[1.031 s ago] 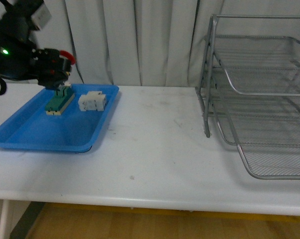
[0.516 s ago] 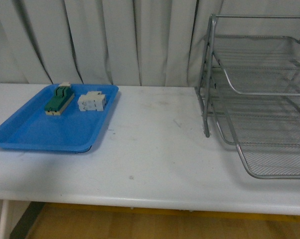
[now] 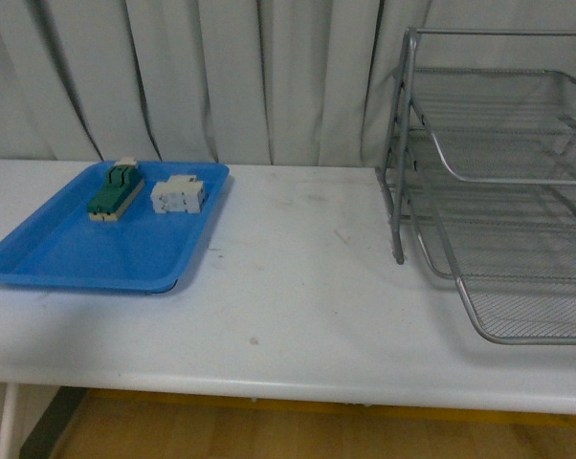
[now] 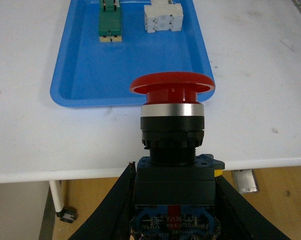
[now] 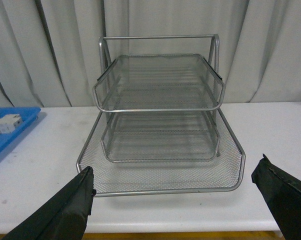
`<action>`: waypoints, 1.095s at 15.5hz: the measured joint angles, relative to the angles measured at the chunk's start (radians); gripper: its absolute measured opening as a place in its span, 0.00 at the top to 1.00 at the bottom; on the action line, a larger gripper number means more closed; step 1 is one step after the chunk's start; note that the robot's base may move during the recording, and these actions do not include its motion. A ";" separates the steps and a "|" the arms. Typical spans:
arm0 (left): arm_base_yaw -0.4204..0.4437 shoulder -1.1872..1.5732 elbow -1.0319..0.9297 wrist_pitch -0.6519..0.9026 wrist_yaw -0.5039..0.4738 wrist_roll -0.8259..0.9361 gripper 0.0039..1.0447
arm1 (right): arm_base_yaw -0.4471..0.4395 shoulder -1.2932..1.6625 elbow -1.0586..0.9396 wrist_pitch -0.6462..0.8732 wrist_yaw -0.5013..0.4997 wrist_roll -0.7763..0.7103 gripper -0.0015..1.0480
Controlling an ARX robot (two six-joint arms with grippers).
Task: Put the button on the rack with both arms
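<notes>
In the left wrist view my left gripper (image 4: pixel 173 200) is shut on the button (image 4: pixel 172 125), its two dark fingers clamped on the dark blocky body. The red mushroom cap points away from the wrist, over the table's front edge near the blue tray (image 4: pixel 80 65). In the right wrist view my right gripper (image 5: pixel 178 192) is open and empty, its fingers spread wide in front of the silver wire-mesh rack (image 5: pixel 160 107). The rack also shows at the right of the front view (image 3: pixel 498 182). Neither arm nor the button shows in the front view.
The blue tray (image 3: pixel 68 253) lies at the table's left and holds a green-topped beige block (image 3: pixel 114 191) and a white blocky component (image 3: pixel 178 194). Both also show in the left wrist view, the green block (image 4: pixel 110 20) and the white one (image 4: pixel 163 17). Grey curtains hang behind.
My left arm, holding the button over the tray one second ago, has pulled back to the left and out of the front view. Tray, blocks and rack have not moved.
</notes>
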State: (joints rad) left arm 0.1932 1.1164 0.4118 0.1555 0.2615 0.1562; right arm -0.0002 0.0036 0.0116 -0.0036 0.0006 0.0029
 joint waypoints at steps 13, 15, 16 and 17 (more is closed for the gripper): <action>0.003 -0.034 -0.042 -0.004 0.008 -0.003 0.66 | 0.000 0.000 0.000 0.002 0.000 0.000 0.06; -0.010 -0.031 -0.043 0.001 0.009 -0.003 0.66 | 0.000 0.000 0.000 0.001 0.000 0.000 0.06; -0.020 -0.023 -0.043 0.016 0.006 -0.011 0.66 | 0.000 0.000 0.000 -0.002 0.002 0.000 0.06; -0.062 0.004 -0.039 0.061 -0.010 -0.030 0.66 | 0.000 0.000 0.000 -0.002 0.002 0.000 0.06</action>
State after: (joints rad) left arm 0.1314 1.1202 0.3733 0.2169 0.2520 0.1265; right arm -0.0002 0.0036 0.0116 -0.0051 0.0029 0.0029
